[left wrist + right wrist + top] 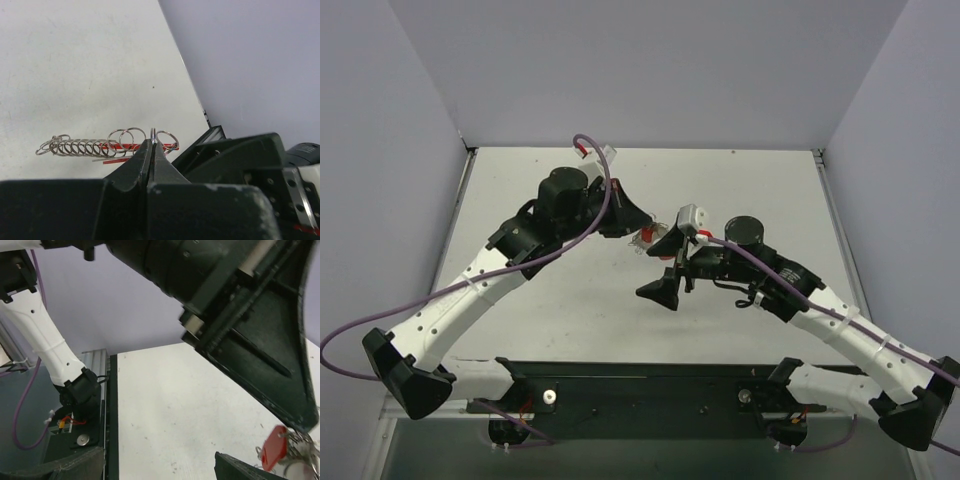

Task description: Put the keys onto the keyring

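My left gripper (152,143) is shut, pinching one small silver ring of the keyring (120,146). The keyring's red arc and a row of several silver rings stick out to the left of the fingers, above the table. In the top view the left gripper (632,222) holds this red and silver cluster (646,237) over the table's middle. My right gripper (670,272) is just right of it, open wide and empty (165,410). A small red tag (274,447) with silver keys (301,449) hangs at the lower right edge of the right wrist view, at the left gripper's fingertips.
The white table (720,190) is walled in by grey panels at the back and sides. A black rail (650,385) with both arm bases runs along the near edge. A purple cable (605,190) loops over the left arm.
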You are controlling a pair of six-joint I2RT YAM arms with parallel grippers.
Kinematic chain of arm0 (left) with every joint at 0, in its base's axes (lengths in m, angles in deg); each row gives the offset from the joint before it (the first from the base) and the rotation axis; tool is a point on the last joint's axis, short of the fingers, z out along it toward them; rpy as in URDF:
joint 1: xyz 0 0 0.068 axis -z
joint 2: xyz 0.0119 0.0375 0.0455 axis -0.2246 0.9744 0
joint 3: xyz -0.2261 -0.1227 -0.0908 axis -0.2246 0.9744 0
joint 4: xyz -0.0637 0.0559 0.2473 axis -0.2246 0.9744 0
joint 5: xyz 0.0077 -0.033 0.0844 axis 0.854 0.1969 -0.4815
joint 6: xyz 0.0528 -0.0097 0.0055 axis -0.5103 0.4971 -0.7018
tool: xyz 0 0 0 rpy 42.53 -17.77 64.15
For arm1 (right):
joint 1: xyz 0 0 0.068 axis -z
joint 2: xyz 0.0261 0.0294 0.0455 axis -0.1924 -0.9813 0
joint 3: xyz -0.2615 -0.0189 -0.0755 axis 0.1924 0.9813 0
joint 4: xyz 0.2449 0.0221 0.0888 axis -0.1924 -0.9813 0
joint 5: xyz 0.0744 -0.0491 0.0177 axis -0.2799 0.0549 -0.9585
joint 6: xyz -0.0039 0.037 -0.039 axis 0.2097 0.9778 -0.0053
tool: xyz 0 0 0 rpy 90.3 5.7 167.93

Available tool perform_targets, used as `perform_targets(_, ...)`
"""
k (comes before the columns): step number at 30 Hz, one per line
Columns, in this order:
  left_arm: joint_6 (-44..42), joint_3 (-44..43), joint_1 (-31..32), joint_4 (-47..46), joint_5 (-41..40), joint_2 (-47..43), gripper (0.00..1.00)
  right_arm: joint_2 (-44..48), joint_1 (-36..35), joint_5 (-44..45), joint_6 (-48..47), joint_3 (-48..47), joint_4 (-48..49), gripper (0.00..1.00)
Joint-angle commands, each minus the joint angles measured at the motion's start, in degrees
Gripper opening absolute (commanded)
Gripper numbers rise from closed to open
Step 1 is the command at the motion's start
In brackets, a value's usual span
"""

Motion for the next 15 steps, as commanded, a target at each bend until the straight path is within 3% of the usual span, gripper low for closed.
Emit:
perform_targets(1,2.32,-0.01,-0.58,-8.01,1.40,-3.23,0.00,1.00,5.57,-7.27,1.44,1.93,8.80,0.90)
perform_targets(9,5.22,4.03,-1.98,-14.86,8.42,-4.28,0.00,1.79,8.31,-6.23,1.80,3.33,11.97,0.90)
perform_targets(15,5.22,4.47,-1.99,-15.04,8.61,-4.81,0.00,2.40,9.01,-2.27,2.93,5.01,16.37,0.88)
